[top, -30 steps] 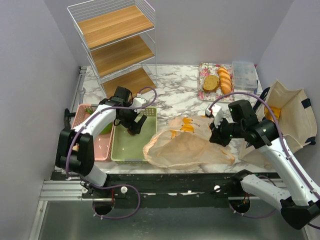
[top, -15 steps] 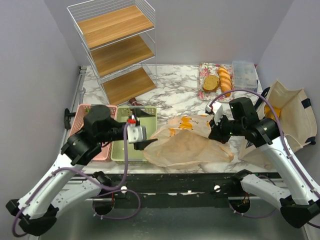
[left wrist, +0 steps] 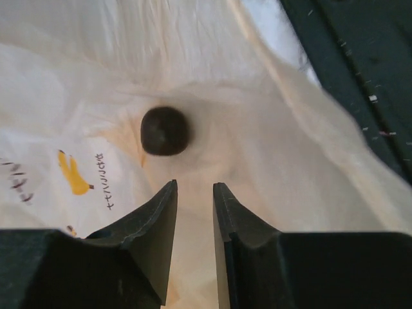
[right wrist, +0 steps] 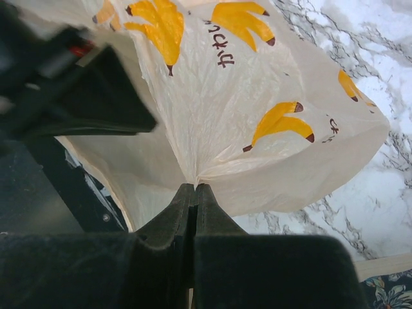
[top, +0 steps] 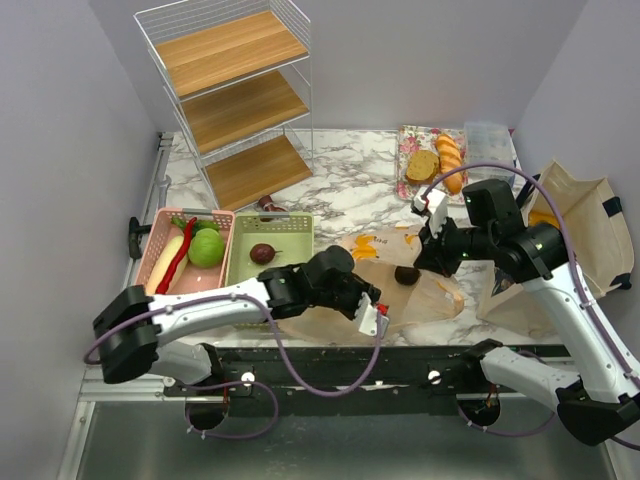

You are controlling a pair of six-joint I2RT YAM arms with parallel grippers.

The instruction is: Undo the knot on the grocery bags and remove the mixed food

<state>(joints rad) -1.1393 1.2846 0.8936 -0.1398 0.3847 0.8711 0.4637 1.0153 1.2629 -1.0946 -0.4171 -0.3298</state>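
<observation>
grocery bag (top: 345,318): thin, crinkled, translucent tan film, orange banana print, 5 o'clock on marble worktop (top: 350,195). round maroon ball (left wrist: 165,131) on its film, 12 o'clock of left hand (left wrist: 193,188), which is narrowly parted and empty. right hand (right wrist: 194,190) pinches the film.

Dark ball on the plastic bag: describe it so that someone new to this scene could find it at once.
On the marble table, find the crumpled tan grocery bag at its front edge. A dark maroon ball lies in a hollow of its plastic. A redder one sits in the green basket; this one alone rests on banana-print plastic.
</observation>
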